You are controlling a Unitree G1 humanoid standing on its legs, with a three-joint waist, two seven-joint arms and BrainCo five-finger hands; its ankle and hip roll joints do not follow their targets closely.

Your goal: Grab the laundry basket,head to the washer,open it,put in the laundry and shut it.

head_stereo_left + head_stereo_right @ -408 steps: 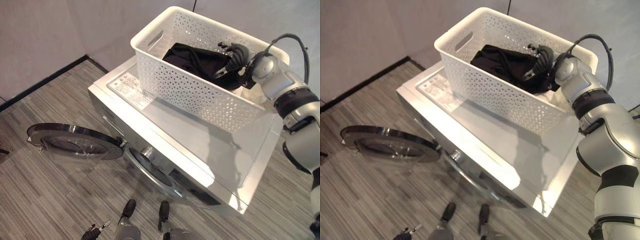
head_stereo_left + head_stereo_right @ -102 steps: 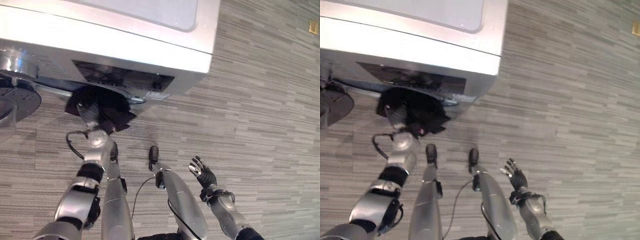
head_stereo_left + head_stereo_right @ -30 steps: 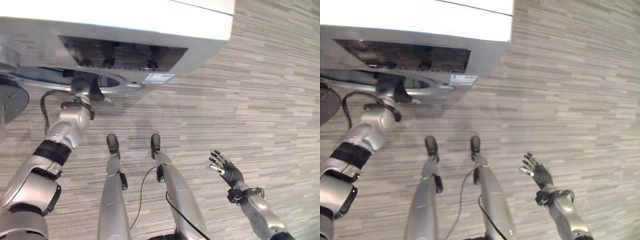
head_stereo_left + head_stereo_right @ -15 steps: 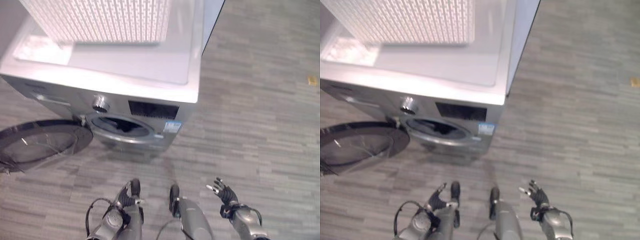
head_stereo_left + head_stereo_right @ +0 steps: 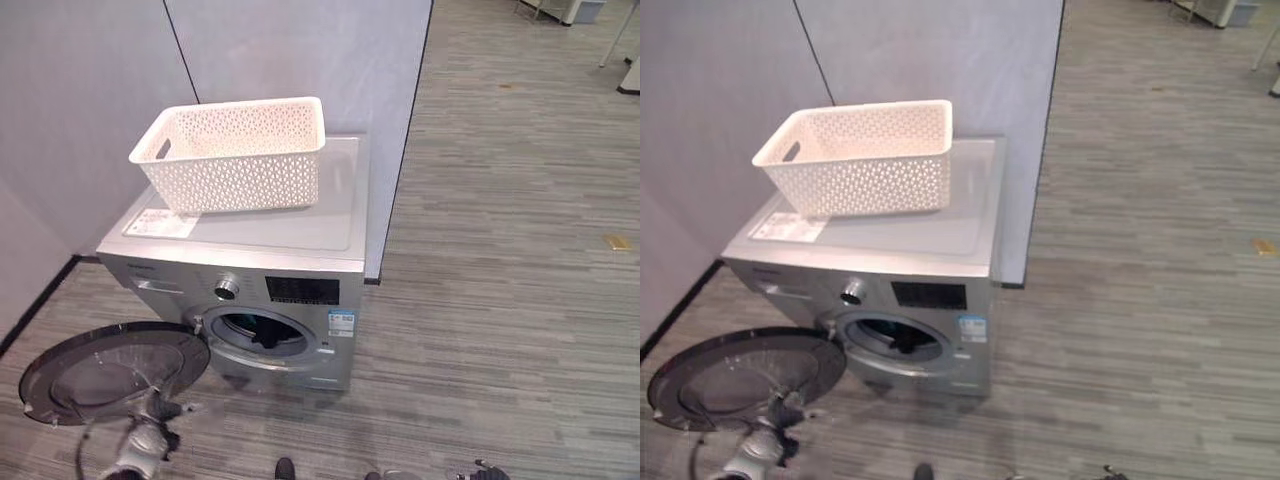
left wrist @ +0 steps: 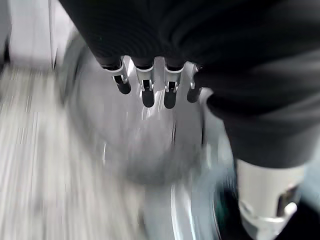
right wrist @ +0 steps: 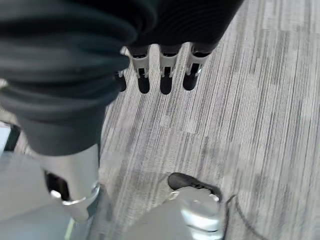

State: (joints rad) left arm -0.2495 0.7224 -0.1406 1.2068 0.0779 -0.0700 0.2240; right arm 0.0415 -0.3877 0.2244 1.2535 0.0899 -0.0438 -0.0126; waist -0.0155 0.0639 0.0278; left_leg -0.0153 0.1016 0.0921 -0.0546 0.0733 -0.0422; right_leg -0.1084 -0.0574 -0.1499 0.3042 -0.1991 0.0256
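Observation:
A white lattice laundry basket [image 5: 235,155] stands on top of the silver washer [image 5: 320,225]; no cloth shows above its rim. The washer's round door [image 5: 110,370] hangs wide open to the left, low over the floor. Dark laundry [image 5: 266,334] lies inside the drum opening. My left hand [image 5: 150,436] is at the near edge of the door, and in its wrist view the straight fingers [image 6: 147,90] hover over the door's glass [image 6: 145,145], holding nothing. My right hand [image 7: 162,75] hangs over the floor to the right, fingers straight and empty.
Grey partition panels [image 5: 300,50] stand right behind the washer, with a black skirting strip [image 5: 35,300] along the left wall. Striped grey floor [image 5: 500,300] stretches wide to the right, with a small yellow tag [image 5: 617,242] lying on it.
The camera has lifted, so the whole washer and basket are in view. My left hand has risen, moved left, and is now at the open door's edge.

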